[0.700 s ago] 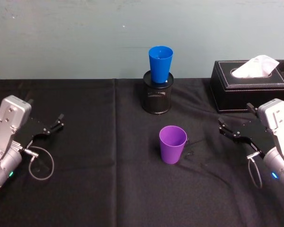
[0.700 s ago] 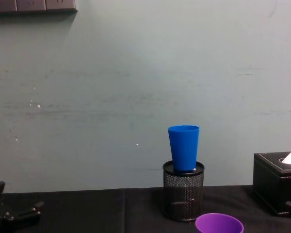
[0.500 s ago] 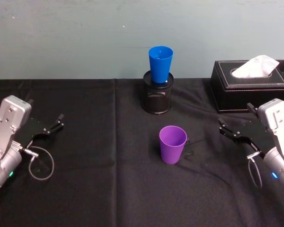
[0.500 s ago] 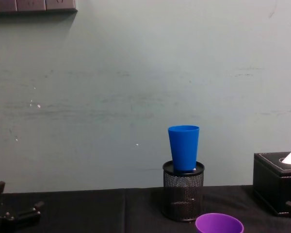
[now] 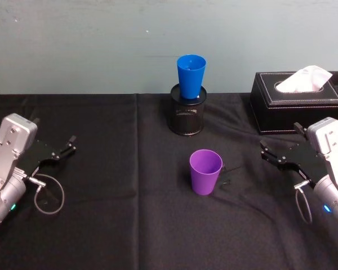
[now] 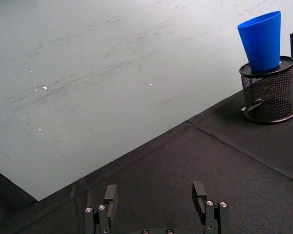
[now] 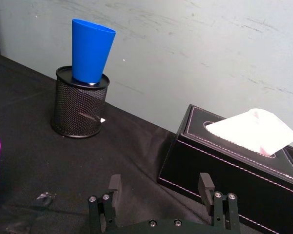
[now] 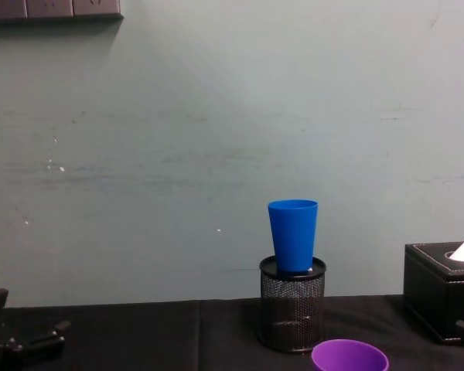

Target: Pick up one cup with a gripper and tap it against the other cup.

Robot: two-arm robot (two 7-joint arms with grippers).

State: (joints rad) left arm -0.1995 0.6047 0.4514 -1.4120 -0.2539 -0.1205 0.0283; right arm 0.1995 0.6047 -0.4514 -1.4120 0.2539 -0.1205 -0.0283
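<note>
Purple cup (image 5: 205, 171) still in place

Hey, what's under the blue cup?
The blue cup stands upright on top of a black mesh pot. Its base and the pot's inside are in view.

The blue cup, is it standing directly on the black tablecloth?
No, the blue cup stands upright on top of the black mesh pot.

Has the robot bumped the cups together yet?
Not yet. The purple cup stands untouched on the table; the blue cup sits atop the mesh pot. The left tool and right tool are open, holding nothing. Picking up and tapping are both left.
</note>
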